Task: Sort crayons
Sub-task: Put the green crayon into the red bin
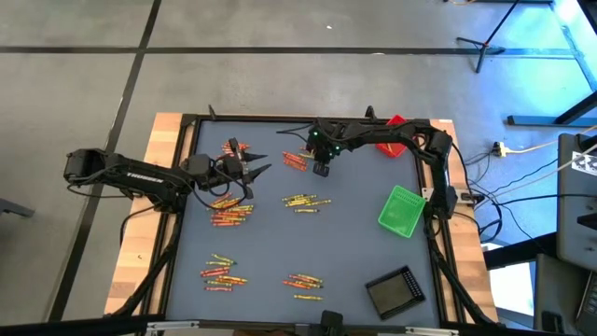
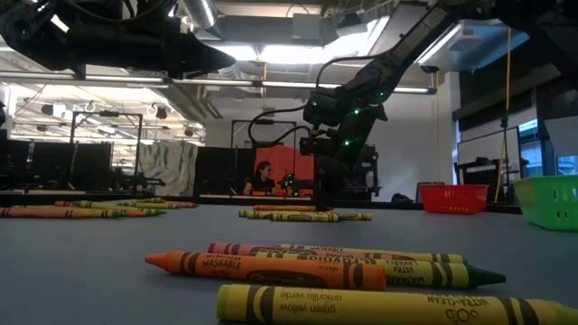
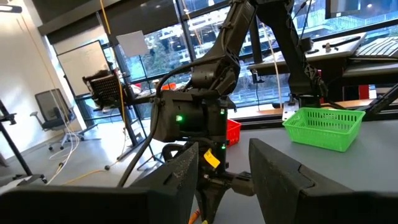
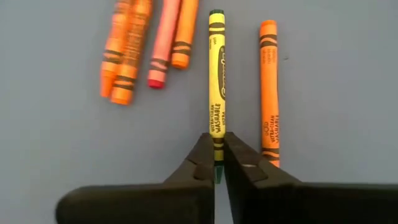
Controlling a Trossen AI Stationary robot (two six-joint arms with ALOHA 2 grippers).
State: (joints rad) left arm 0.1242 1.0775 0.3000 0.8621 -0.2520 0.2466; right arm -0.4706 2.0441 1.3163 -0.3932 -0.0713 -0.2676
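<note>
Crayons lie in several small heaps on the grey table: near the far edge (image 1: 297, 161), at the middle (image 1: 306, 201), at the left (image 1: 230, 213) and near the front (image 1: 221, 273). My right gripper (image 1: 322, 169) points down beside the far heap, shut on a yellow crayon with green tips (image 4: 217, 81). An orange crayon (image 4: 268, 87) lies beside it and several orange and pink ones (image 4: 149, 43) a little apart. My left gripper (image 1: 256, 171) hovers open and empty to the left of it, facing the right arm (image 3: 227, 180). My right gripper pinches the yellow crayon between its two fingertips (image 4: 200, 152), near one end (image 4: 217, 144). The fingers come from above, pointing down, and lie across the crayon. The crayon lies level, parallel to the orange one; whether it is clear of the table, I cannot tell.
A red tray (image 1: 396, 123) stands at the far right corner under the right arm, a green tray (image 1: 403, 210) at the right edge, a black tray (image 1: 395, 289) at the near right. Another heap of crayons (image 1: 303, 282) lies near the front middle.
</note>
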